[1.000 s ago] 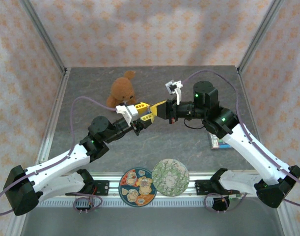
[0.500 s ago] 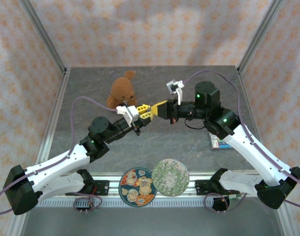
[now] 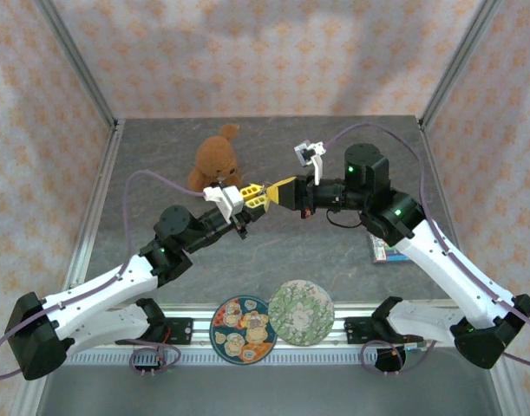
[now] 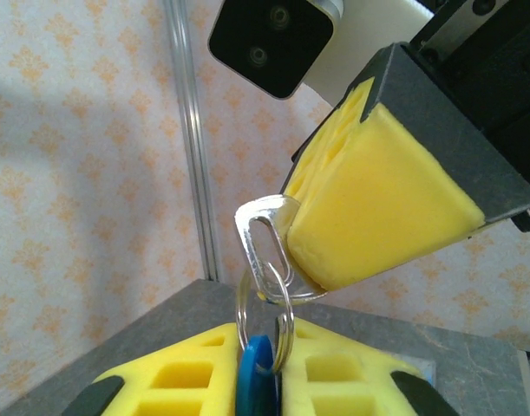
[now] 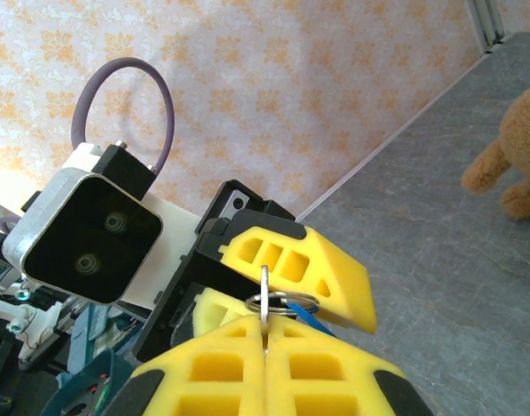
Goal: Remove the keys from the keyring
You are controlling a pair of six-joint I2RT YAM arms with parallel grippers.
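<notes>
White arm links (image 3: 447,264), black joints (image 3: 364,171) with green LEDs (image 3: 350,158), purple cables (image 5: 124,62), yellow foam pincer pads (image 4: 377,208)

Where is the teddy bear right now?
In the top view the teddy bear sits on the table, left of centre toward the back, just beyond where the left pincer and right pincer hold the keys between them.

Grey mottled table (image 3: 334,251), brown teddy bear (image 3: 217,160) upper centre, small flat box (image 3: 379,252) at right, cartoon-print plate (image 3: 244,330) and green floral plate (image 3: 301,312) at bottom edge.
</notes>
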